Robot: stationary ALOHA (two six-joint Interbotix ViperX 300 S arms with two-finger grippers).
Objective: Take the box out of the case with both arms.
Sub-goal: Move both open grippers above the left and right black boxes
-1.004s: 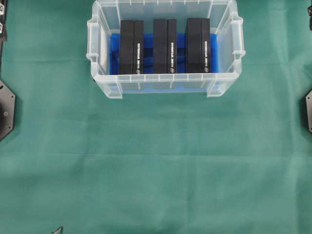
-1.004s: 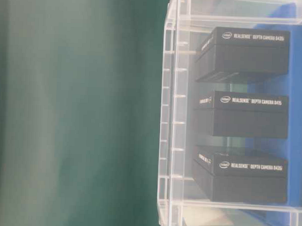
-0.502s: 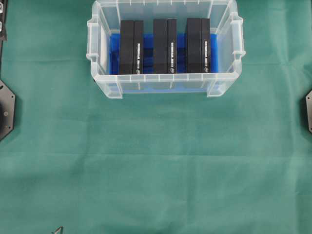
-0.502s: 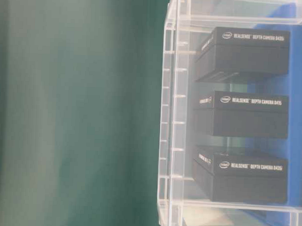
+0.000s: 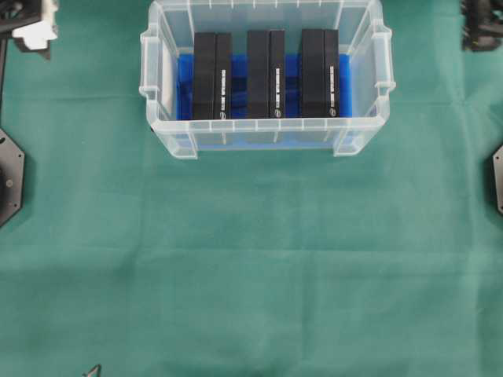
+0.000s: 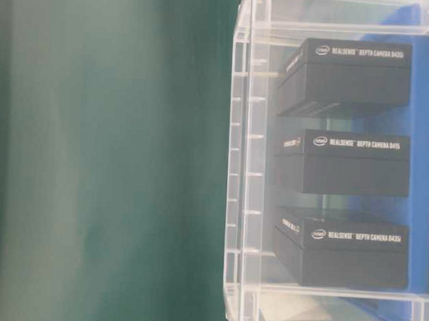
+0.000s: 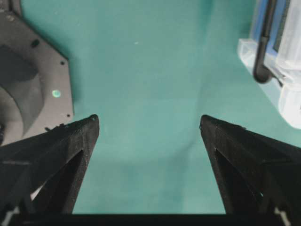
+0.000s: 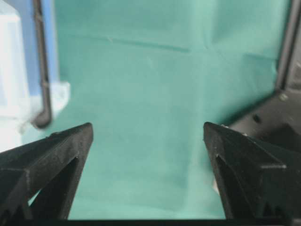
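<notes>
One green cloth (image 5: 251,259) covers the whole counter, lightly creased, and nothing of the room beyond it shows in any view. Two black octagonal arm bases sit at the cloth's side edges in the overhead view, the left base (image 5: 9,177) and the right base (image 5: 497,179).

One case (image 5: 265,133) of clear plastic stands at the far middle of the cloth, rimmed, with handle lugs on its short ends and a blue sheet (image 5: 184,86) on its floor. Three black boxes stand inside it in a row, apart from one another with blue showing in the gaps: the left box (image 5: 212,75), the middle box (image 5: 266,75) and the right box (image 5: 319,73). All three are within the walls. In the table-level view white lettering on their narrow faces reads as a depth camera label.

Two arms are partly in sight at the top corners of the overhead view, both outside the case and well apart from it. The left claw (image 7: 148,125) has its fingers spread wide over bare cloth with nothing between them; a corner of the case lies at the upper right of its view. The right claw (image 8: 148,132) is likewise spread wide and holds nothing, with the case wall at the left edge of its view.
</notes>
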